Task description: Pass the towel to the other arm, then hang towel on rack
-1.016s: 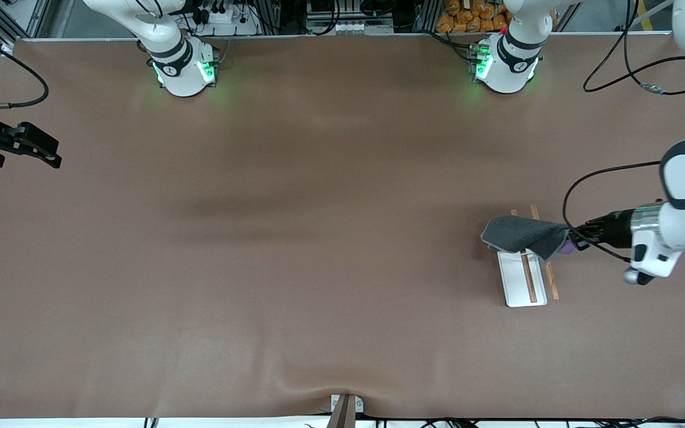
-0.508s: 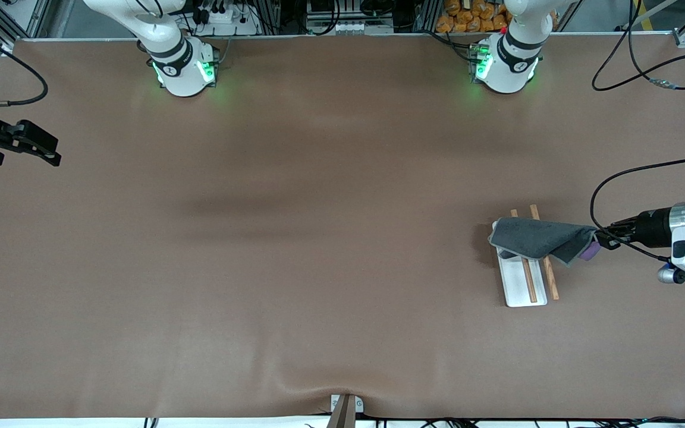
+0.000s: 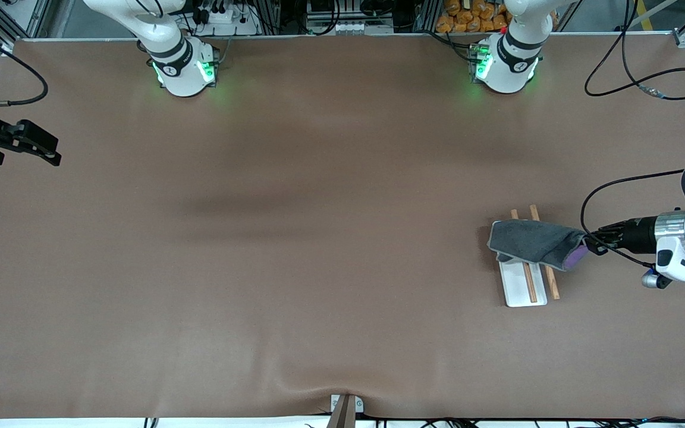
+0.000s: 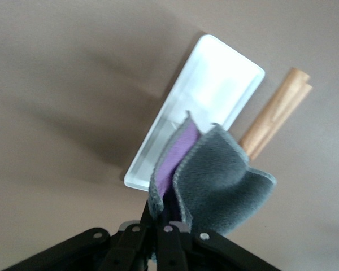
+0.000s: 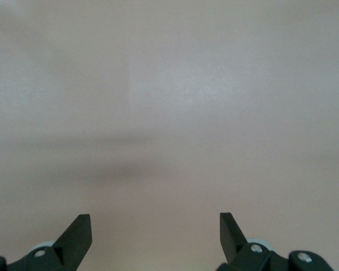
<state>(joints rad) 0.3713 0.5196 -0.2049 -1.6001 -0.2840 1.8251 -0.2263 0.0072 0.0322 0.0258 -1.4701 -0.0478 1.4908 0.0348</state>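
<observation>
My left gripper (image 3: 587,244) pinches the grey towel (image 3: 534,241) draped over the rack (image 3: 521,285); right gripper (image 3: 51,156) waits, fingers spread.

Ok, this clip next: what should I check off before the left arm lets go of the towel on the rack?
1. Left pincer shut on towel: ok.
2. Towel draped across both wooden rails of the rack: ok.
3. Rack's white base flat on the table: ok.
4. Towel hanging evenly on both sides of the rails: cannot tell; the held corner with its purple underside is bunched at the pincer.
5. Right pincer open, over the table edge at the right arm's end, waiting: ok.
</observation>
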